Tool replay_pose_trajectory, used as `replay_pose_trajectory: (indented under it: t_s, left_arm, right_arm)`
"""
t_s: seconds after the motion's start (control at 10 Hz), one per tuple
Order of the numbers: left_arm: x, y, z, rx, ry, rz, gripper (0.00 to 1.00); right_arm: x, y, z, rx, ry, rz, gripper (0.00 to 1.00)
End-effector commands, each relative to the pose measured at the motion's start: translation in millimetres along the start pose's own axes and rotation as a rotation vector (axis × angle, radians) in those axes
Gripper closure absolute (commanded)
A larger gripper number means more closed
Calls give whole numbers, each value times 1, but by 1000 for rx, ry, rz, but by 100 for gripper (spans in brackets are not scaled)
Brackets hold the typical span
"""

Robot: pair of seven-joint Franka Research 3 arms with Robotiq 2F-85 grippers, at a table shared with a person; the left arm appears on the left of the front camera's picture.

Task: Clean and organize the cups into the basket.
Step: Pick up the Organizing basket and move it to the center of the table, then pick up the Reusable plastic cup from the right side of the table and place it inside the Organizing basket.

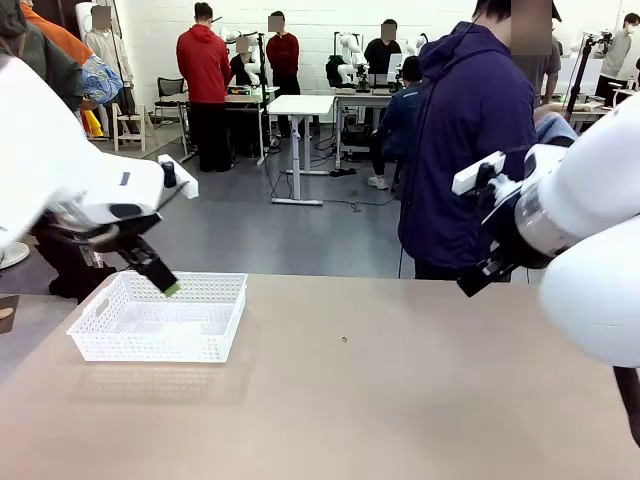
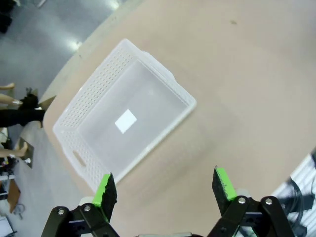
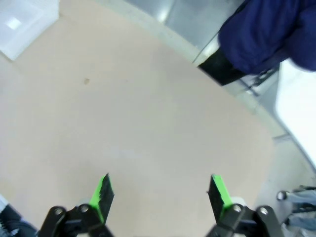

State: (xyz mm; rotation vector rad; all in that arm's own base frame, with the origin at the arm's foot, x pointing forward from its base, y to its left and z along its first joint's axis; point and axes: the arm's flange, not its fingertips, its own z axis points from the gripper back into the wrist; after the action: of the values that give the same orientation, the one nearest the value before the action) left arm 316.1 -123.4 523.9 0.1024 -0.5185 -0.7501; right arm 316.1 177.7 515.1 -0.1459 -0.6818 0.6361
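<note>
The white lattice basket [image 1: 150, 347] sits on the left part of the tan table, with nothing in it but a white label on its floor. My left gripper [image 2: 165, 187] hangs open over the basket's [image 2: 91, 89] near side, holding nothing; in the front view its green fingertip [image 1: 173, 290] is above the basket's far rim. Over bare tabletop on the right, my right gripper [image 3: 160, 190] is open and holds nothing. A corner of the basket [image 3: 19, 24] lies far off in the right wrist view. The cups are out of view.
A person in a navy jacket [image 1: 465, 150] stands at the table's far edge, right of centre, close to my right arm [image 1: 560, 210]. A small dark speck [image 1: 344, 340] marks the table's middle. Beyond the far edge the floor drops away.
</note>
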Motion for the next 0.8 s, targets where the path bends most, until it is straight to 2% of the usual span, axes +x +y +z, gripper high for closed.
replay_pose_trajectory:
  t_s: [0.0, 0.1, 0.2, 0.4, 0.5, 0.6, 0.7]
  left_arm:
    - [-81, -35, 7, -44, -17, -55, 0]
    - [-80, -38, -6, 107, -46, -54, 0]
    - [-9, -6, 25, -11, 5, -30, 0]
    - [-9, -6, 25, -11, 5, -30, 0]
    - [-12, -8, 37, 12, -5, -46, 0]
    - [-17, 17, 36, -391, -106, 131, 0]
    - [-25, 45, 38, -622, -158, 276, 0]
  right_arm:
    - [-132, 45, 22, -4, 18, -7, 0]
    - [-136, 44, 17, -150, 12, 20, 0]
    - [-4, 8, 27, -16, 11, 2, 0]
    - [-4, 8, 27, -16, 11, 2, 0]
    - [-7, 13, 43, -50, 17, 7, 0]
    - [-10, -6, 34, 320, -2, -177, 0]
    - [-20, -29, 32, 581, -49, -369, 0]
